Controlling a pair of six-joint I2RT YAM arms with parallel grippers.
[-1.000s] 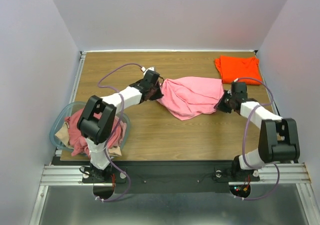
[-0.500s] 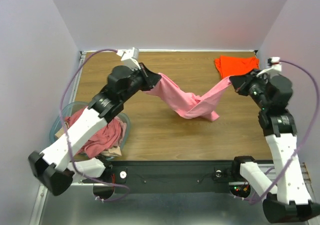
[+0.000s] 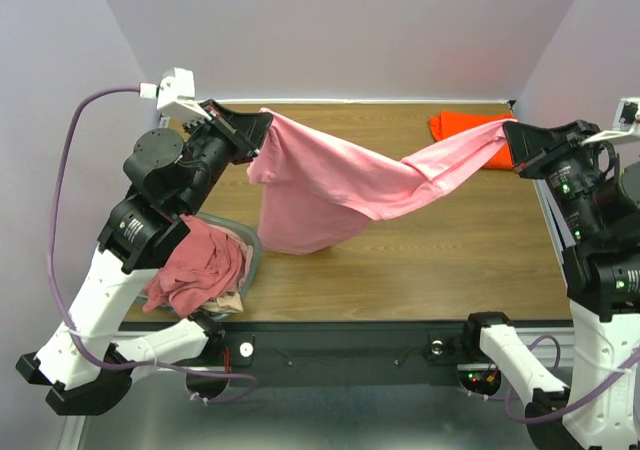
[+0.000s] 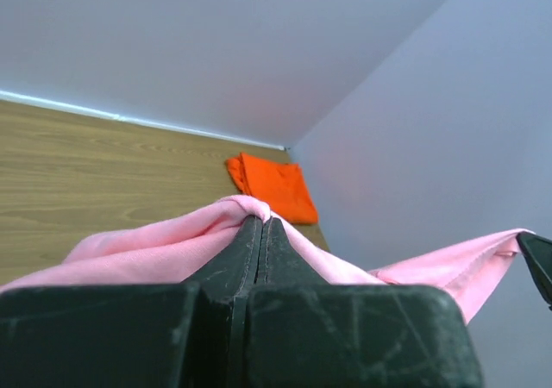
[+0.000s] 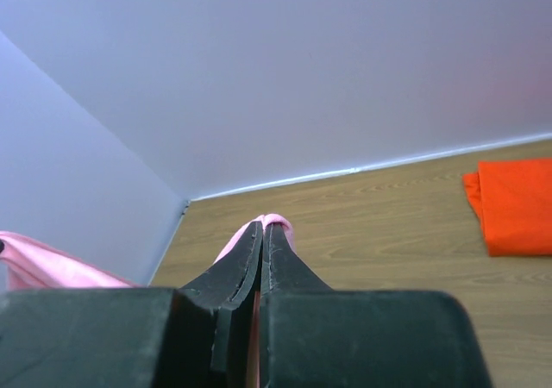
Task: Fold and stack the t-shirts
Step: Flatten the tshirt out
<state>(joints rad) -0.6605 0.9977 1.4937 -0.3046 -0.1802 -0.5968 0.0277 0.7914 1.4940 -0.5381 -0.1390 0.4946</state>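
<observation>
As we start at the near edge of the counter [image 3: 420,270], we find the clear bluish tub [image 3: 257,253] at the near left, stuffed with a dusty rose t-shirt [image 3: 200,265], and a tan t-shirt [image 3: 225,300] peeks out beneath it. Moving inward, we have the light pink t-shirt [image 3: 330,185] up in the air, strung between both arms like a hammock above the middle of the counter! Its bulk hangs down toward the left in a wide drape, and we cannot tell whether the lowest fold touches the wood. The left end effector [image 3: 262,130] is clamped tight on one edge of the pink fabric, raised high over the far left of the counter. From its wrist view we see the fingers pressed together with cloth bunched at their tips. Across on the right, the right end effector [image 3: 512,135] is pinched closed on the opposite edge, where the fabric narrows to a twisted band. Farthest back, the bright orange t-shirt [image 3: 458,125] lies folded flat in the far right corner, partly hidden behind that stretched pink band.
</observation>
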